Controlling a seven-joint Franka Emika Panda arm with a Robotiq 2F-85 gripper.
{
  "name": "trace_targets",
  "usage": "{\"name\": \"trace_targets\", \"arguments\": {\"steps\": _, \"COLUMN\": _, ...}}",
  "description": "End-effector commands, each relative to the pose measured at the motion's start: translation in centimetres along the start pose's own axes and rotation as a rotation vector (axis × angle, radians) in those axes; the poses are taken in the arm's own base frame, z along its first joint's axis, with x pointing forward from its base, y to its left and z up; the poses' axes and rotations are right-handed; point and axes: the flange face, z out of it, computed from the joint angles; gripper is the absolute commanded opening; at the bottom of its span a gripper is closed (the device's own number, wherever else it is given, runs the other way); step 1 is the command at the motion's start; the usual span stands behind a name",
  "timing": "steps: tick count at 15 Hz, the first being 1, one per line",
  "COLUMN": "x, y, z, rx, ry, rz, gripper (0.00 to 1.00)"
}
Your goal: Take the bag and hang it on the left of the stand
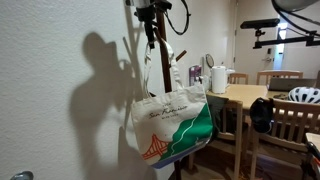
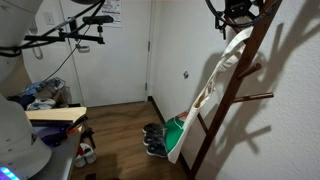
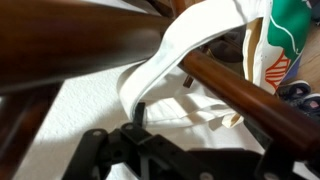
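The cream tote bag (image 1: pixel 170 118) hangs against the dark brown wooden stand (image 1: pixel 163 62), print side out, its long handles running up to the stand's top. In an exterior view the bag (image 2: pixel 214 92) drapes down the leaning stand (image 2: pixel 243 72). My gripper (image 1: pixel 150 14) is at the very top of the stand, just above the handles; it also shows in an exterior view (image 2: pixel 236 12). In the wrist view a white handle (image 3: pixel 170 55) loops over a brown peg (image 3: pixel 240 95). My gripper (image 3: pixel 205 125) has its fingers wide apart behind the strap, holding nothing.
A light wooden table (image 1: pixel 240 95) with chairs (image 1: pixel 290 122), a roll of paper towels (image 1: pixel 219 78) and a white helmet (image 1: pixel 305 95) stands beside the stand. Shoes (image 2: pixel 155 140) lie on the floor at its foot. A white door (image 2: pixel 110 55) and a camera rig (image 2: pixel 80 30) are further off.
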Motion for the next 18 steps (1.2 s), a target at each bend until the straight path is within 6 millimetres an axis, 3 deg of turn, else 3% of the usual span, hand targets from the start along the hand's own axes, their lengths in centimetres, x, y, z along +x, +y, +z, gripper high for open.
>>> {"name": "trace_targets", "arguments": {"steps": 1, "x": 1.1, "y": -0.8, "z": -0.7, "rx": -0.076, "ry": -0.047, "rz": -0.098, "gripper": 1.0}}
{"name": "trace_targets", "arguments": {"steps": 5, "x": 2.9, "y": -3.1, "z": -1.3, "rx": -0.142, "ry": -0.078, "rz": -0.162, "gripper": 1.0}}
{"name": "trace_targets", "arguments": {"steps": 8, "x": 3.4, "y": -5.0, "z": -2.8, "rx": -0.133, "ry": -0.07, "rz": -0.14, "gripper": 1.0}}
{"name": "trace_targets", "arguments": {"steps": 14, "x": 1.2, "y": -8.1, "z": -2.9, "rx": 0.062, "ry": -0.176, "rz": 0.059, "gripper": 1.0}}
{"name": "trace_targets", "arguments": {"steps": 18, "x": 0.3, "y": -9.2, "z": -1.2, "rx": 0.195, "ry": -0.219, "rz": 0.231, "gripper": 1.0}}
